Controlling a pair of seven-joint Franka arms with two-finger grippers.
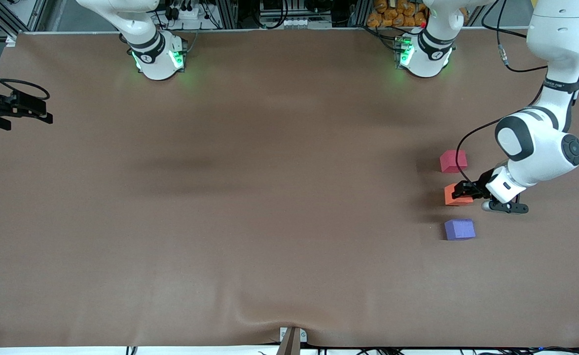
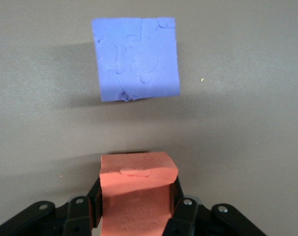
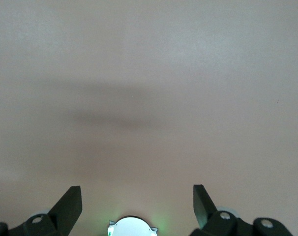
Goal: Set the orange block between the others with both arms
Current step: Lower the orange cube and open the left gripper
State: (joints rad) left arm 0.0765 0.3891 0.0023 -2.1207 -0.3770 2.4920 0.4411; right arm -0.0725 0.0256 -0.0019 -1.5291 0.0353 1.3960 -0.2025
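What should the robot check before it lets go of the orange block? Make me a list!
1. Left gripper shut on the orange block: ok.
2. Orange block sits between the red-pink block and the purple block: ok.
3. Orange block not touching the purple block: ok, a gap shows.
4. Orange block resting flat on the table: cannot tell.
5. Right gripper open, waiting at the right arm's end of the table: ok.

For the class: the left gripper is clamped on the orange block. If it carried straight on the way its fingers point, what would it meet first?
Probably the purple-blue cube. In the left wrist view it lies directly ahead of the left gripper and its orange block, with bare table between. The gripper's height above the table is unclear.
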